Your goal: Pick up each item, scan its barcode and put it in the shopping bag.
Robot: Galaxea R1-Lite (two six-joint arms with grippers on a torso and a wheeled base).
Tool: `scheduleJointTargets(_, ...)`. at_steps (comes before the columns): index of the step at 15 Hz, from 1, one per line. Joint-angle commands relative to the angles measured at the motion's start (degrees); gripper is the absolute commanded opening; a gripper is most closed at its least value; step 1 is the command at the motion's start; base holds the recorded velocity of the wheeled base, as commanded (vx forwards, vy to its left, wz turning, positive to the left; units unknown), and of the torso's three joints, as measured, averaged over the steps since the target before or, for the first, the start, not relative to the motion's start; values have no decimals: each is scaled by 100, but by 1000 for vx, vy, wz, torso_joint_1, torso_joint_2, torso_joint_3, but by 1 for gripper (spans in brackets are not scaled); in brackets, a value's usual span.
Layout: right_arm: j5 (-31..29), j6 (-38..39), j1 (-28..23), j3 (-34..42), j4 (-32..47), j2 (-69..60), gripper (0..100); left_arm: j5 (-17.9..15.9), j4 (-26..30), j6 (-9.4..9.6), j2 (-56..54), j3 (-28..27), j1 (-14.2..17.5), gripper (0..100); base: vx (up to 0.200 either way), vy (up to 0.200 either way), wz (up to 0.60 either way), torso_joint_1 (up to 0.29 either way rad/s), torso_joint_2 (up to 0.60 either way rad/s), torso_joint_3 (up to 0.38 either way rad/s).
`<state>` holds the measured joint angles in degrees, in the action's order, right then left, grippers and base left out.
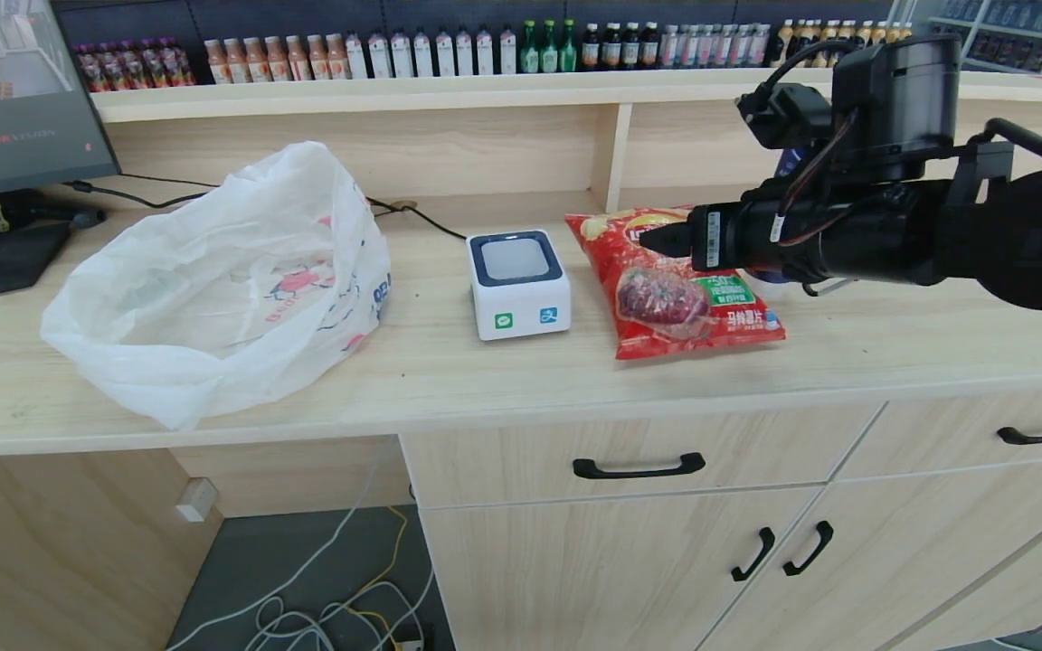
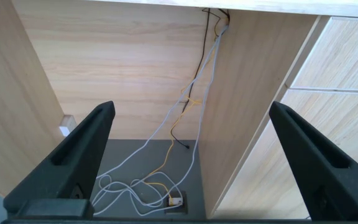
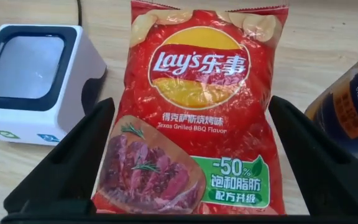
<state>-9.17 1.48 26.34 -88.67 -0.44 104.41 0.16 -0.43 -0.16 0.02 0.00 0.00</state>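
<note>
**Checkout counter [image 1: 449, 371], head and wrist views.** The right gripper [image 1: 667, 240], its fingers [image 3: 67, 165] spread wide, hovers above the far part of the red crisp bag [image 1: 684, 289]. Whether it touches the bag cannot be told. The crisp bag lies flat on the counter, just right of the white scanner [image 1: 518, 282]. A dark bottle [image 3: 347, 112] stands right of the crisp bag. The white shopping bag [image 1: 213, 280] sits open at the counter's left. The left gripper [image 2: 191, 165], likewise spread, hangs below the counter before a recess with loose cables [image 2: 188, 102].

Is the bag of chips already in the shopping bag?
No, the bag of chips lies on the counter beside the scanner, apart from the shopping bag.
</note>
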Motion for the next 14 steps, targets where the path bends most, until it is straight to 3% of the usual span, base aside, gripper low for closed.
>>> scheduleJointTargets(1,3,-51,-24,-177,53,211,100,-7,-1,-2,-2,0,0,100,0,0,0,0,0,0)
scheduleJointTargets(8,3,-613,-393,-484,61,642,100,2,-1,-2,-2,0,0,100,0,0,0,0,0,0)
scheduleJointTargets(14,64,-613,-244,-704,79,712,100,2,-1,-2,-2,0,0,100,0,0,0,0,0,0)
